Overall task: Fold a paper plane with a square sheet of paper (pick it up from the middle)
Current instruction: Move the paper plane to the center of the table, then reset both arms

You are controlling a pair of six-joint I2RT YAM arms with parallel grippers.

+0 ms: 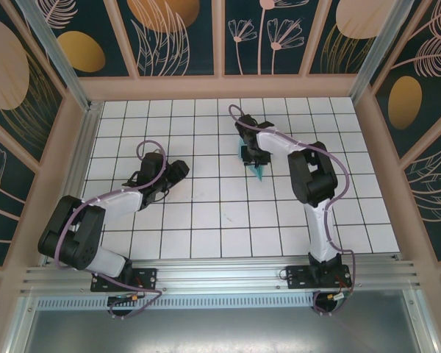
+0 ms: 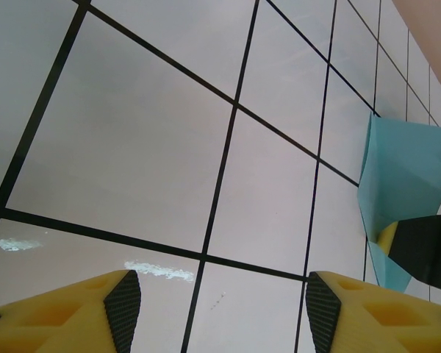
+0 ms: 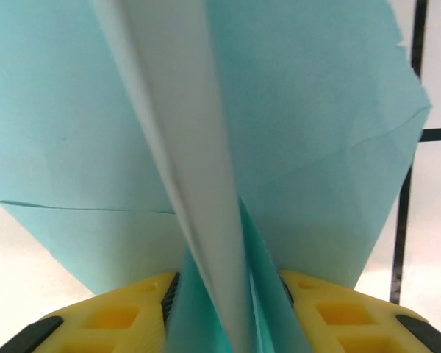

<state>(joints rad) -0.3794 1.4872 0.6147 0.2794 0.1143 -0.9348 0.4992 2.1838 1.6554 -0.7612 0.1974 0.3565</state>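
Observation:
The paper plane (image 3: pixel 316 110) is light turquoise and folded, and its wings spread wide in the right wrist view. Its folded keel stands between the yellow fingers of my right gripper (image 3: pixel 228 301). Those jaws are parted, and the paper layers splay loosely in the gap. From above, the paper plane (image 1: pixel 258 172) pokes out under my right gripper (image 1: pixel 253 158) at the table's middle back, point toward me. My left gripper (image 1: pixel 178 170) rests low over the tiles to the left, open and empty (image 2: pixel 224 309). Its camera catches the paper plane (image 2: pixel 404 176) at the right edge.
White grid tiles (image 1: pixel 206 220) cover the table, walled by a wooden frame (image 1: pixel 220 88) and patterned panels. The right gripper's dark finger (image 2: pixel 426 250) shows beside the paper in the left wrist view. An aluminium rail (image 1: pixel 220 276) runs along the near edge.

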